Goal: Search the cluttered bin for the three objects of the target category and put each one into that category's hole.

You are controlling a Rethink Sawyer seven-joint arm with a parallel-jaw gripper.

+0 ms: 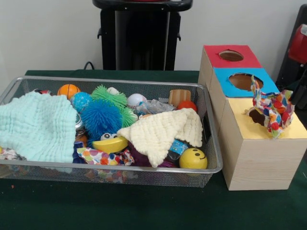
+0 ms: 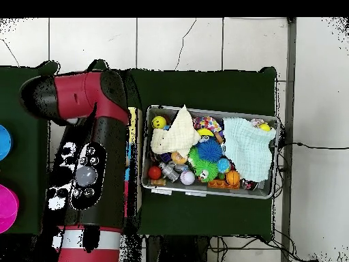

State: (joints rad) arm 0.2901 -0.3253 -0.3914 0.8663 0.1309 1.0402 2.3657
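Note:
The wire mesh bin (image 1: 217, 168) stands on the green table, full of toys; it also shows in the overhead view (image 2: 211, 110). One dotted fabric piece (image 1: 269, 109) lies crumpled on the yellow box top (image 1: 288, 128), over the hole (image 1: 257, 117), mostly covering it. A second dotted piece (image 1: 98, 156) lies at the bin's front, between the mint-green cloth (image 1: 36, 125) and the cream cloth (image 1: 160, 132). A scrap of dotted fabric (image 1: 6, 153) peeks from under the mint cloth. The red and black arm (image 2: 88, 136) hangs over the boxes in the overhead view and hides the gripper.
The blue-topped hole (image 1: 242, 81) and the red-topped hole (image 1: 230, 55) lie behind the yellow one. The bin holds a blue spiky ball (image 1: 100, 117), a yellow smiley ball (image 1: 193, 158), an orange ball (image 1: 68, 90) and other toys. The black pedestal (image 1: 139, 36) stands behind.

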